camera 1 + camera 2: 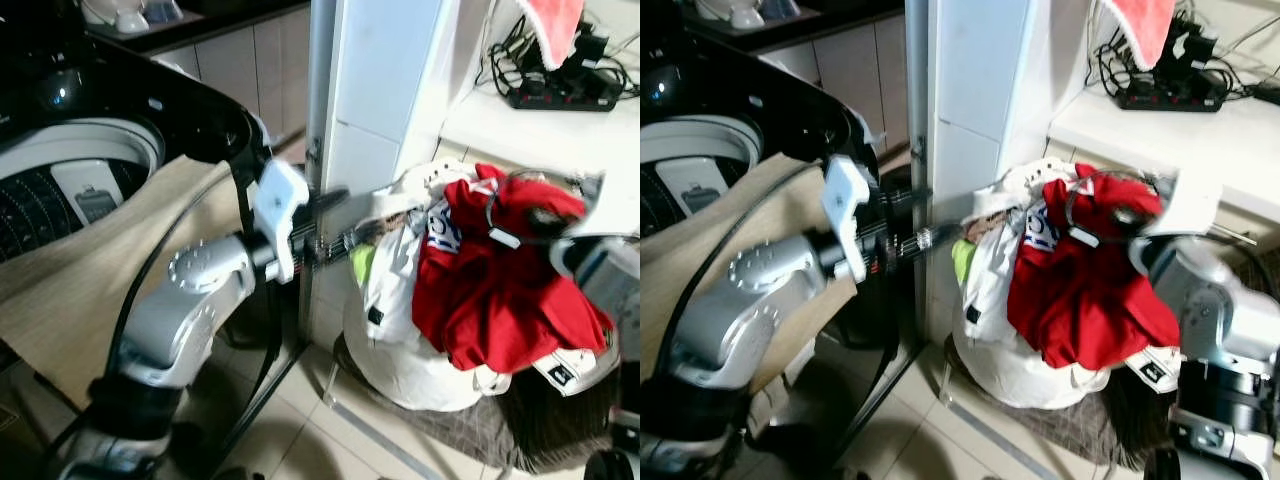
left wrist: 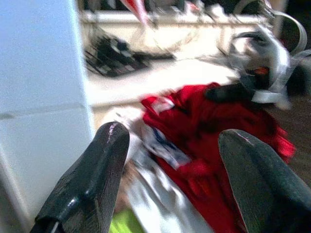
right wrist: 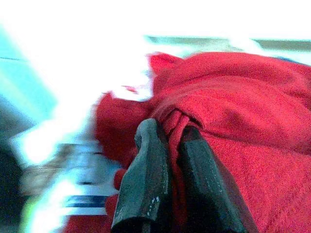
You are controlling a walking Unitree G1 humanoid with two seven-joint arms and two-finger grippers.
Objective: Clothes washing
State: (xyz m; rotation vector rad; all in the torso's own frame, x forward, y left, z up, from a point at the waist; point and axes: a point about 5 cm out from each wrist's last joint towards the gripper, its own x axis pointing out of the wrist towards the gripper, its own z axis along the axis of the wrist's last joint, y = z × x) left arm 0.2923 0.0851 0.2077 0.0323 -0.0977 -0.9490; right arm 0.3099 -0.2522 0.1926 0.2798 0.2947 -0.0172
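A pile of clothes lies beside the white pillar: a red garment [image 1: 490, 285] on top of white garments [image 1: 395, 300], with a lime-green piece [image 1: 362, 262] under them. My right gripper [image 3: 171, 130] is shut on a bunched fold of the red garment [image 3: 252, 97] at the top of the pile, also seen from the head [image 1: 1122, 216]. My left gripper [image 1: 375, 215] reaches from the left to the pile's white edge, open, with nothing between its fingers [image 2: 97, 174]. The washing machine [image 1: 70, 185] stands at the left with its drum uncovered.
A beige cloth [image 1: 95, 290] hangs over the washer's front. The white pillar [image 1: 375, 90] stands between washer and pile. A power strip [image 1: 565, 95] with cables sits on the white shelf [image 1: 530, 135] behind the pile. A pink cloth [image 1: 555, 25] hangs above.
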